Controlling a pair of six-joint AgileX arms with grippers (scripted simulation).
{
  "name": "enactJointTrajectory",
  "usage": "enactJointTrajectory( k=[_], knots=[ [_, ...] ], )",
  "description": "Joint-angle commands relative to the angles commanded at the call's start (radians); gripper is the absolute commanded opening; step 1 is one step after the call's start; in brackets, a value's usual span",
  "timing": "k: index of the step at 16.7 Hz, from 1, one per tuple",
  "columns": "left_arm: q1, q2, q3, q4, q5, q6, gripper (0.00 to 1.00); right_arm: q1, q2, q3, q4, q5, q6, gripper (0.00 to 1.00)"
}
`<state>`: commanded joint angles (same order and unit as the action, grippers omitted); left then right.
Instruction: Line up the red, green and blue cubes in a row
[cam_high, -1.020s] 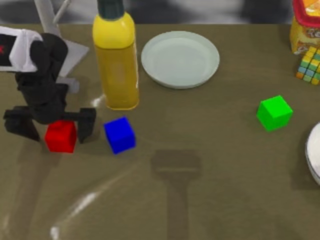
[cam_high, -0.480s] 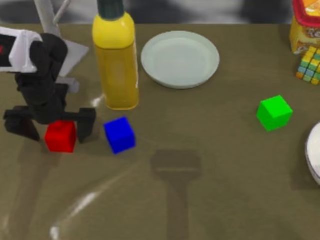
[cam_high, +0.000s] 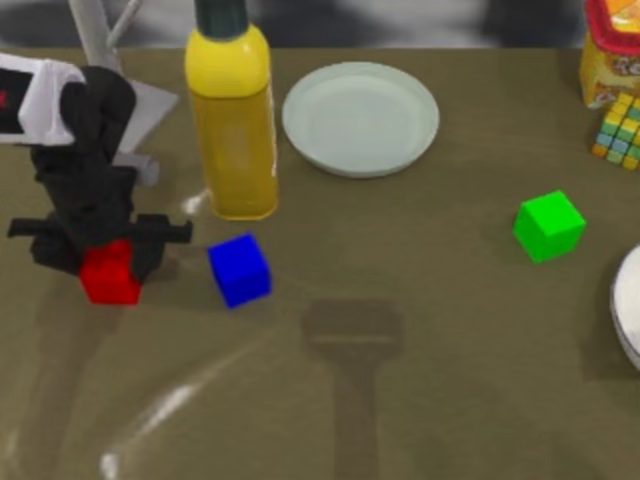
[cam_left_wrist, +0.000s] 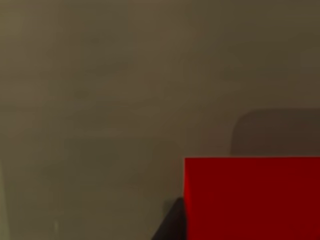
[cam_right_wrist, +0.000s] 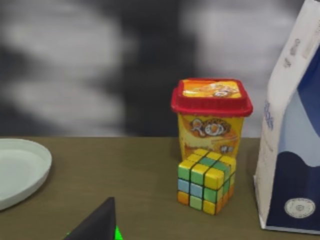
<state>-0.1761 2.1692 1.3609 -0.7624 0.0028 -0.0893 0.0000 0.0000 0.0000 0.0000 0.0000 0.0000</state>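
Left claw (cam_high: 103, 243) clenched on small matte red cube (cam_high: 109, 277) at bench's (cam_high: 420, 380) 9 o'clock; deep blue cube (cam_high: 239, 270) just beside, toward 3 o'clock.

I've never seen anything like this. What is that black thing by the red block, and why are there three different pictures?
It is the left gripper, a two-finger claw on a robot arm, shut on the red cube. One picture looks down from above the table; the other two come from cameras on each arm's wrist. The left wrist camera sees the red cube up close. The right arm is out of the top view; its camera faces a puzzle cube and a tub. Also there: blue cube, green cube, bottle, plate.
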Motion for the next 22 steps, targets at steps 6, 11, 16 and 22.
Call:
enactJointTrajectory(
  k=[6,11,16,22],
  knots=[
    [0.000,0.000,0.000,0.000,0.000,0.000,0.00,0.000,0.000,0.000,0.000,0.000,0.000,1.00],
    [0.001,-0.028,0.012,-0.015,-0.002,0.002,0.00,0.000,0.000,0.000,0.000,0.000,0.000,1.00],
    [0.012,-0.089,0.096,-0.169,-0.003,0.000,0.00,0.000,0.000,0.000,0.000,0.000,0.000,1.00],
    [0.020,-0.134,0.144,-0.254,-0.003,-0.001,0.00,0.000,0.000,0.000,0.000,0.000,0.000,1.00]
  ],
)
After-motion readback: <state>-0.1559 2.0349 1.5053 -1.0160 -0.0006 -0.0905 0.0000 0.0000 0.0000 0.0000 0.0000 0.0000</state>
